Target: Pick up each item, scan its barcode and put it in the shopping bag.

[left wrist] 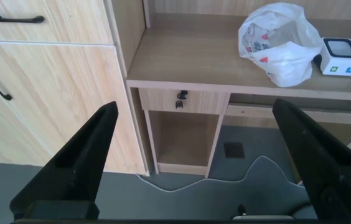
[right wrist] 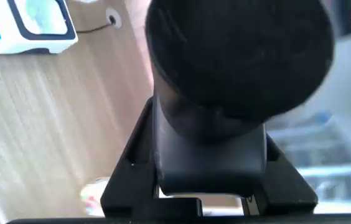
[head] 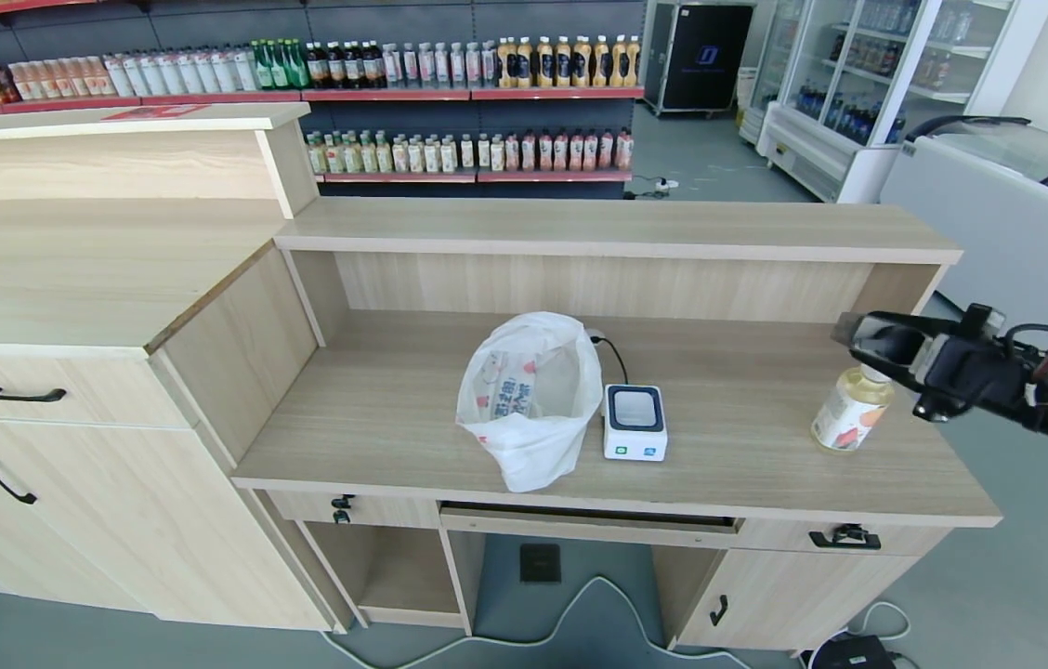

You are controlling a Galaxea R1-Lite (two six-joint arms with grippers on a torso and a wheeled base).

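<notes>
- Head view: the bottle is standing upright near the right edge of the counter, towards its front right corner and well apart from everything else.
- The right gripper is hovering just over the bottle's cap, reaching in from beyond the right edge. It is already closed on a dark item. It looks to be carrying that item.
- The shopping bag is sitting mid-counter close to the front edge. Its mouth is gaping upward and the bag itself is printed.
- The scanner is sitting just beside the bag on its right, window facing up. An item passing over it is probably meant to drop straight into the bag.
- Bare wood is lying between scanner and bottle, giving room for the carry. The raised back ledge is closing off the far side, and the bottle is standing near enough to the edge that a nudge could tip it off.
- Left wrist view: the left gripper is spread wide and holding nothing. It is hanging high in front of the counter's left front corner, likely parked out of the way.
- Right wrist view: the scanner is lying on the wood. A pale blur further along the counter is probably the bottle.
</notes>
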